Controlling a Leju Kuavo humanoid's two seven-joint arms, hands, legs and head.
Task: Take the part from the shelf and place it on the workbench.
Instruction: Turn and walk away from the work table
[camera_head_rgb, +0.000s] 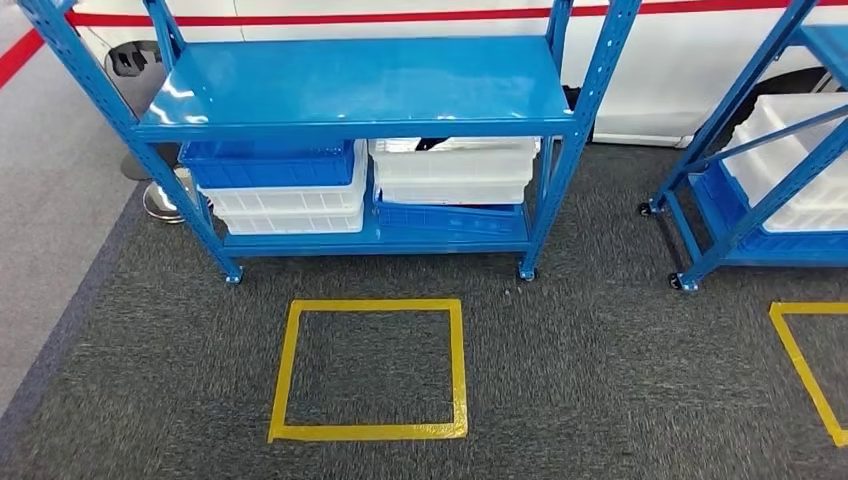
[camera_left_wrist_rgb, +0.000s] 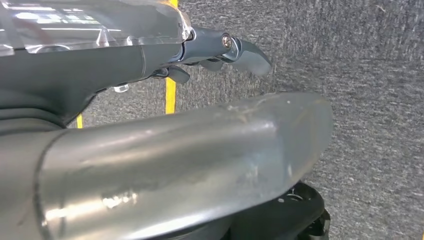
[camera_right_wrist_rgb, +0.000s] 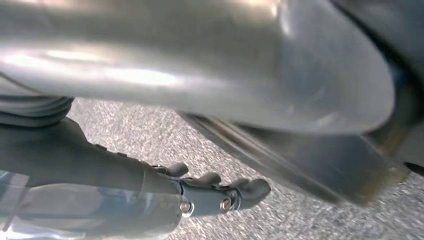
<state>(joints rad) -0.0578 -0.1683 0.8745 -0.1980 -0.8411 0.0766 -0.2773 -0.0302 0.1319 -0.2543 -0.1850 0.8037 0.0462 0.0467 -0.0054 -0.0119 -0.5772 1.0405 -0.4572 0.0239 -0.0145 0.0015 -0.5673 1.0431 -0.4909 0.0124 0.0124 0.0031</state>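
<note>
Both arms hang at the robot's sides, which is why each wrist camera looks down at grey carpet. The left hand (camera_left_wrist_rgb: 220, 52) holds nothing, its dark fingers (camera_left_wrist_rgb: 247, 55) loosely extended above the carpet, with a strip of yellow floor tape (camera_left_wrist_rgb: 171, 95) on the floor just beyond them. The right hand (camera_right_wrist_rgb: 210, 192) is likewise empty, its fingers apart and slightly curled over bare carpet. The blue shelf rack (camera_head_rgb: 350, 90) stands well ahead of both hands, on castors, directly behind a yellow taped square (camera_head_rgb: 370, 370) that most likely marks where the robot should stand so the rack comes within reach. The top deck of the rack is bare; on the lower deck, far forward of and below where the hands would reach from this stance, sit a blue crate (camera_head_rgb: 270, 162) stacked on white crates (camera_head_rgb: 290, 205) and another stack of white crates (camera_head_rgb: 455, 170) with something dark just showing at the rim. I cannot tell the part itself; it is probably inside one of those crates. A second blue rack (camera_head_rgb: 760, 190) with more crates stands off to the right-hand side. No bench is visible, so the task looks barely begun: approaching comes first.
</note>
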